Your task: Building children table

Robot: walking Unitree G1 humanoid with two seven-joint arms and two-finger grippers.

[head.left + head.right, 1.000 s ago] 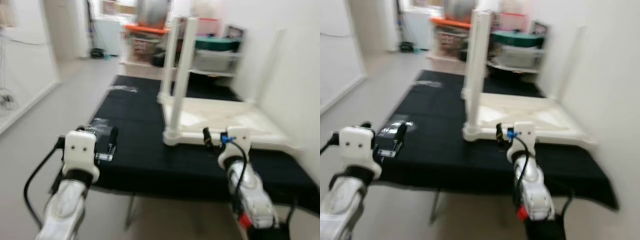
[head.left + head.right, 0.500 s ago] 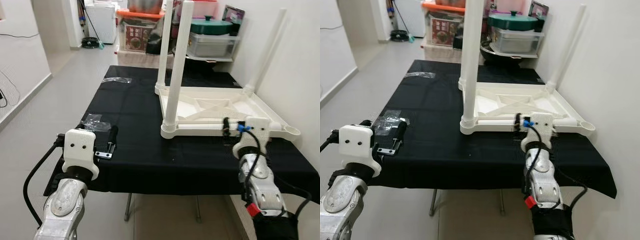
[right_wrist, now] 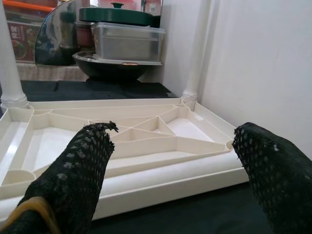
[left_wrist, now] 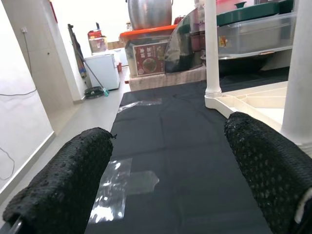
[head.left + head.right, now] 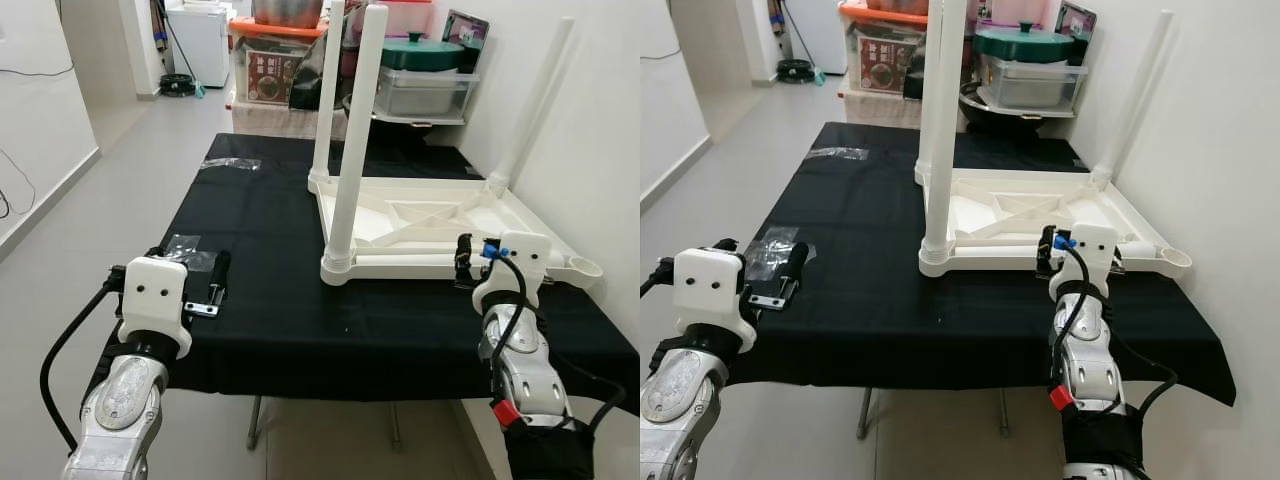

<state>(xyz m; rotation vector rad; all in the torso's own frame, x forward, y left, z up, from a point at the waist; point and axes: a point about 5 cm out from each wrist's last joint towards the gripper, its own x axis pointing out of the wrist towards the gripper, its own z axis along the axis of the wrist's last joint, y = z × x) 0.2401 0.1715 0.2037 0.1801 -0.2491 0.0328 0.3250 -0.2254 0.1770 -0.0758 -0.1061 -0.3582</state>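
A long table draped in a black cloth (image 5: pixel 270 290) is filling the middle of the scene, running away from the robot toward stacked storage boxes (image 5: pixel 425 90) at the far end; on its right half a white plastic children's table (image 5: pixel 440 225) is lying upside down, its ribbed underside facing up and its right edge sitting close to the white wall (image 5: pixel 590 130); three white legs are standing upright from its corners, the near-left leg (image 5: pixel 352 140) rising from the corner closest to the robot, the far-left leg (image 5: pixel 325 95) behind it and the far-right leg (image 5: pixel 530 105) leaning beside the wall; the near-right corner socket (image 5: pixel 583 267) is sitting open with no leg in it; the left gripper (image 4: pixel 165 180) is hovering above the near left part of the cloth, its two black fingers (image 4: pixel 68 180) spread wide apart and grasping nothing; the right gripper (image 3: pixel 170 170) is hanging just in front of the near edge of the upturned table, its fingers (image 3: pixel 80 170) likewise parted and released; a crumpled clear plastic bag (image 5: pixel 185 245) is lying on the cloth ahead of the left gripper; another clear plastic bag (image 5: pixel 230 163) is resting well beyond it near the far left edge; a small metal bracket (image 5: pixel 203 309) is part of the left gripper, beside the left wrist.
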